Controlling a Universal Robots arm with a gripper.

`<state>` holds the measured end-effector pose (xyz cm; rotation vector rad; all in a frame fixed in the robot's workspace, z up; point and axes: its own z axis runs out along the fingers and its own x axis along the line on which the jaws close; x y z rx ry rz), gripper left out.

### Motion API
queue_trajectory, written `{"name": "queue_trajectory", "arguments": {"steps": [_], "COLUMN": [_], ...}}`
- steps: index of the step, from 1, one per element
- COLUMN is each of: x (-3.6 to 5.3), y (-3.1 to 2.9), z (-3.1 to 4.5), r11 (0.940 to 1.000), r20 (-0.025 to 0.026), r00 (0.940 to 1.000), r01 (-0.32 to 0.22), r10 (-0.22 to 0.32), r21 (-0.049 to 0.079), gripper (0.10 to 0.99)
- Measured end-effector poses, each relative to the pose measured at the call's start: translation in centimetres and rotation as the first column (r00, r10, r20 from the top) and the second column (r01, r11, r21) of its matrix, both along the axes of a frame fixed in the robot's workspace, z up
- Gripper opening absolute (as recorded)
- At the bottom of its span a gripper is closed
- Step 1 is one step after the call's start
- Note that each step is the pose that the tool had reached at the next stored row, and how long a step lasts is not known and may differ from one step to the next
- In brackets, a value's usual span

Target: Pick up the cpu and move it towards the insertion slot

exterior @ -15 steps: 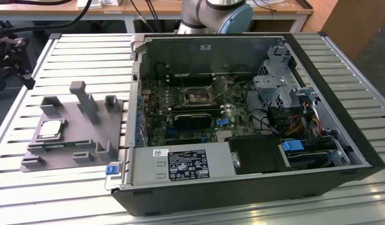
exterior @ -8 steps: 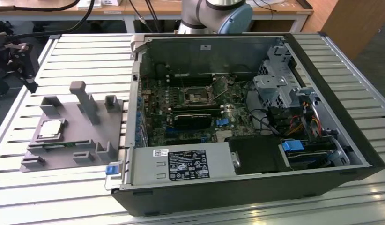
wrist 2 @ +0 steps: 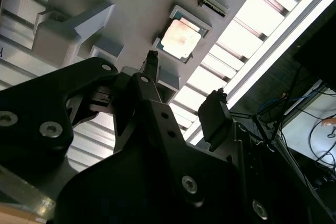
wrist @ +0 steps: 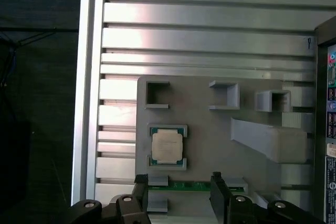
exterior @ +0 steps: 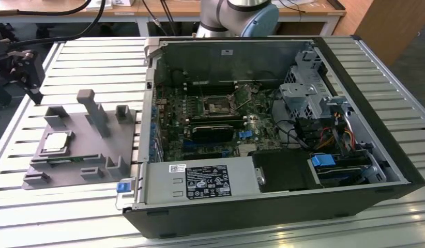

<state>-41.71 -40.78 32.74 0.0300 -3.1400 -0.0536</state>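
My hand (wrist: 178, 181) hangs empty with fingers apart. The cpu (wrist: 167, 147) lies in its grey fixture (wrist: 210, 140) just beyond my fingertips, apparently untouched.

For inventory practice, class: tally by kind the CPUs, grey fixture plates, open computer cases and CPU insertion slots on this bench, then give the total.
cpu: 1
grey fixture plate: 1
open computer case: 1
insertion slot: 1
Total: 4
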Motion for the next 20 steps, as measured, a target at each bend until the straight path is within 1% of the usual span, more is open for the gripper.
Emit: {"name": "queue_trajectory", "arguments": {"steps": [20], "x": [0.0], "y": [0.0], "z": [-0.88], "r11": [1.0], "r20": [0.0], "r00": [1.0], "r01": [0.0], "r10": [0.0], "r21": [0.0], "gripper": [0.588]}}
